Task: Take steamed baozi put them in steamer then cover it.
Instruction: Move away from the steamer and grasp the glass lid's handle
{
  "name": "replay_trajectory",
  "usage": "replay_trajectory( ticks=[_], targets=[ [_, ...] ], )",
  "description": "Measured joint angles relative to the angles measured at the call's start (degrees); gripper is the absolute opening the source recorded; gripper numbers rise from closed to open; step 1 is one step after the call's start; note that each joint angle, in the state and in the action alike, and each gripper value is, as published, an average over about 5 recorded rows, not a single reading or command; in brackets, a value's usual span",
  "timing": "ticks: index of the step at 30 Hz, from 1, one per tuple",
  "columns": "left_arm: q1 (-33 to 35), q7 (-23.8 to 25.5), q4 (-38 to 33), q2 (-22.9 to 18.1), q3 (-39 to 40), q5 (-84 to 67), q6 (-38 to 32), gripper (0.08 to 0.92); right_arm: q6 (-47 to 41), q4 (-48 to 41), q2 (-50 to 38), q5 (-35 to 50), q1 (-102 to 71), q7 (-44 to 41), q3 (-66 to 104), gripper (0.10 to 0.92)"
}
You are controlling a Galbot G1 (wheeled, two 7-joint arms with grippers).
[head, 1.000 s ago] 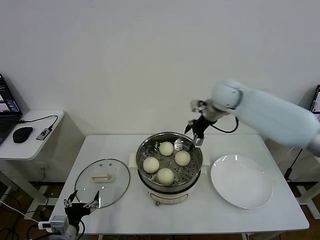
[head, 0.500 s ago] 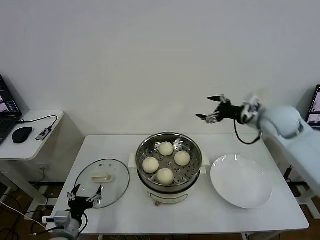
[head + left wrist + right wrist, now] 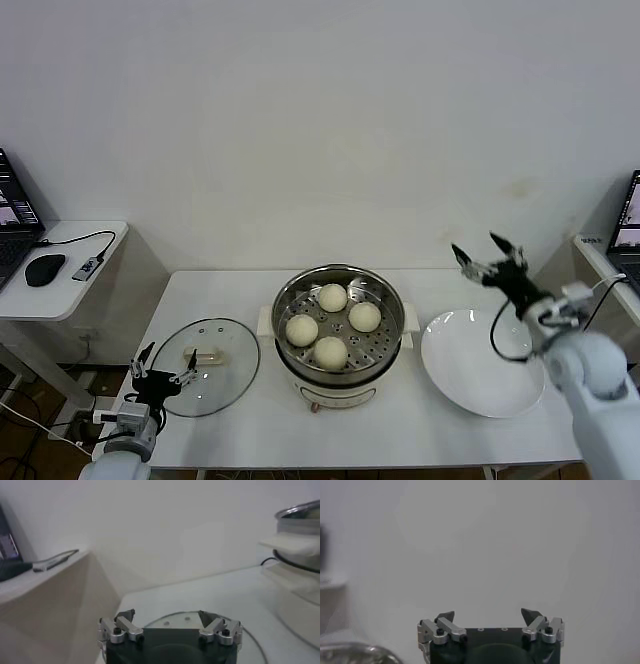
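Four steamed baozi (image 3: 333,324) sit inside steamer (image 3: 385,289), centre of bench (image 3: 250,425). Glass lid (image 3: 232,372) lies beside it. Left hand (image 3: 161,374) released, empty, near lid: grip handle squarely, lower level. Right hand (image 3: 490,259) released above plate (image 3: 483,362).

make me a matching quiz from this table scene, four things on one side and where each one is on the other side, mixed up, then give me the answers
Things:
1. buns
2. glass lid
3. plate
4. right gripper

Places:
A. flat on the table, left of the steamer
B. in the air above the plate's far edge, open and empty
C. inside the steamer, on the tray with holes
D. on the table, right of the steamer, with nothing on it

Pairs: 1-C, 2-A, 3-D, 4-B
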Motion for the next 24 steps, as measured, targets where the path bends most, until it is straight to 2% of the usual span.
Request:
replay_trajectory(
  ticks=[7, 19, 24],
  targets=[
    [-1.36, -2.54, 3.07, 1.61, 0.5, 13.52, -5.4, 0.823, 2.7, 1.28, 6.31, -0.44, -8.07, 0.66, 5.94, 0.823],
    [-2.68, -14.89, 9.86, 6.58, 4.75, 41.8, -9.61, 0.823, 4.88, 3.1, 10.78, -1.58, -14.1, 0.69, 10.14, 0.823],
    [-3.44, -15.48, 11.76, 7.94, 5.83, 48.53, -10.12, 0.823, 5.27, 3.44, 11.9, -1.91, -15.09, 0.69, 11.0, 0.823]
  ],
)
